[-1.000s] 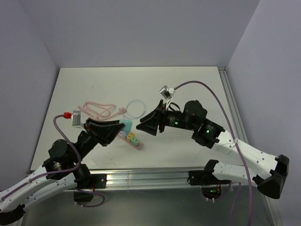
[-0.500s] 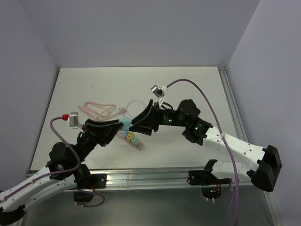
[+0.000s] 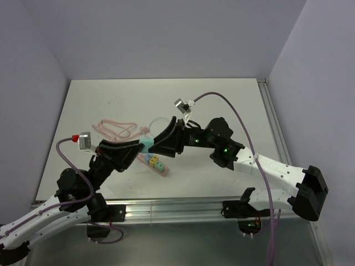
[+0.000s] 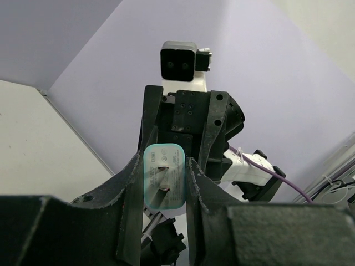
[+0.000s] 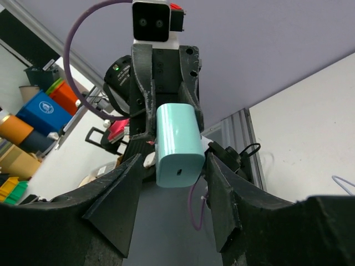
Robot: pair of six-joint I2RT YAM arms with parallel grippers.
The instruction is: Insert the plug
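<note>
A teal plug (image 3: 148,146) hangs above the table between both grippers. My left gripper (image 3: 140,148) is shut on it. In the left wrist view the plug's face (image 4: 164,177) with two metal prongs points at the camera, pinched between my fingers (image 4: 132,188). My right gripper (image 3: 157,147) is open, its jaws standing on either side of the plug's rear end (image 5: 177,145), which has a small port; a gap shows on the left side. A strip of pastel-coloured sockets (image 3: 156,163) lies on the table just below.
A pink coiled cable (image 3: 113,128) and a pale loop of cable (image 3: 159,124) lie on the white table (image 3: 222,100) behind the strip. A metal rail (image 3: 177,209) runs along the table's near edge. Walls close in at the back and sides.
My right arm has swung left toward the left gripper; its open jaws now straddle the plug's rear end. The left gripper keeps its hold, almost still.
</note>
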